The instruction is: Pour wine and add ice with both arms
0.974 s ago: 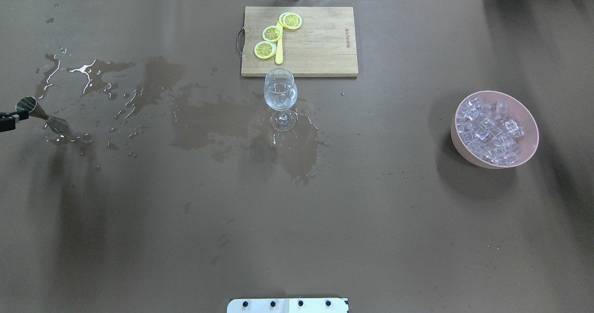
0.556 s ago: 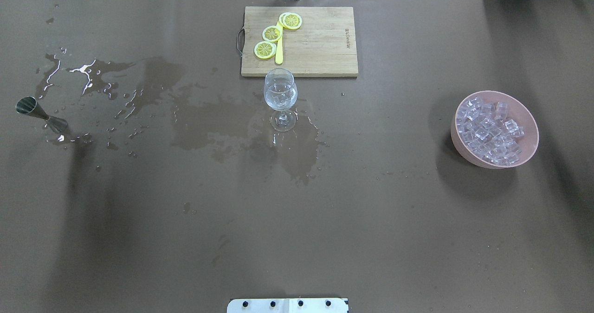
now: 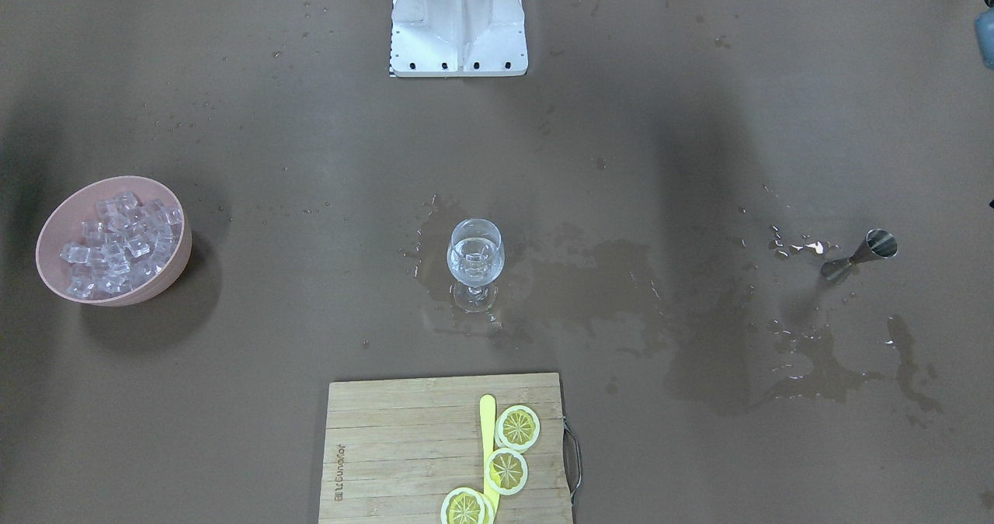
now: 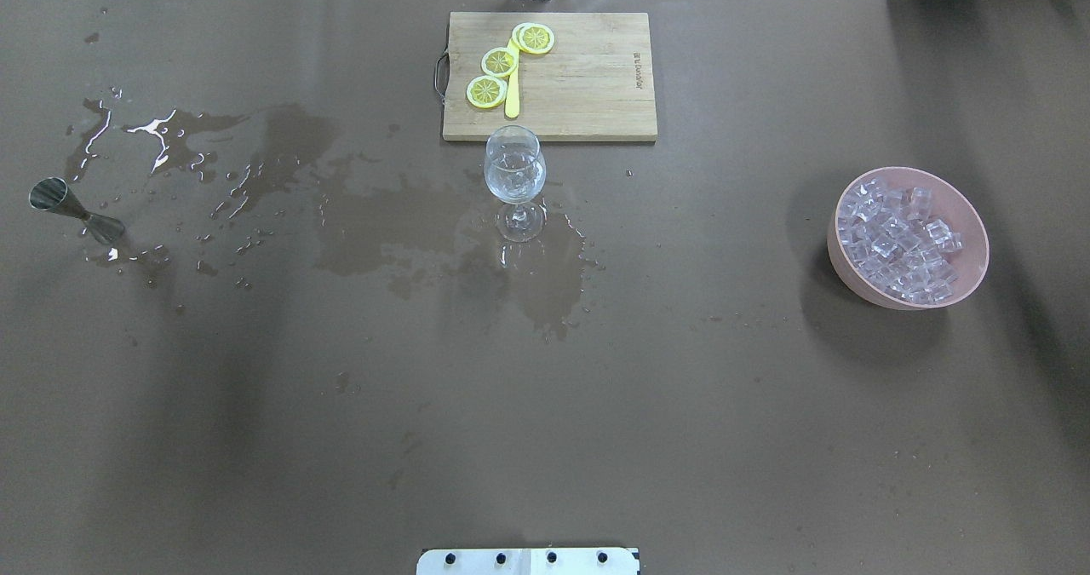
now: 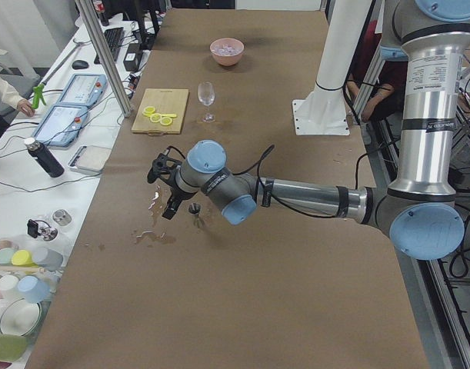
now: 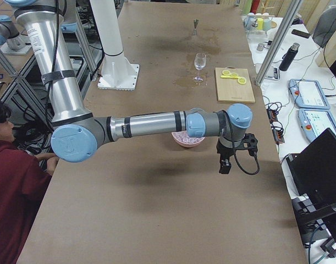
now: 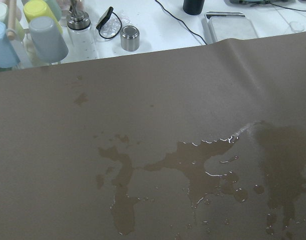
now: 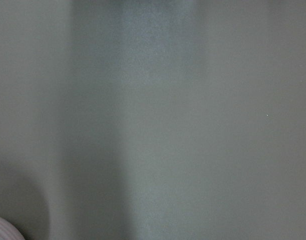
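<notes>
Clear liquid puddle [image 7: 193,170] on brown table cover [image 7: 67,125]; cups [image 7: 47,40] beyond edge.

Even light — soft shadows; glare on spill [image 4: 153,125]; right-wrist view blurred.

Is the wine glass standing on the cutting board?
No, the glass stands on the wet table, apart from the board.

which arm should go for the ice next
Right. The wine is already in the glass. The right end effector hangs near the pink bowl of ice, while the left end effector is at the table's other end by the jigger.
</notes>
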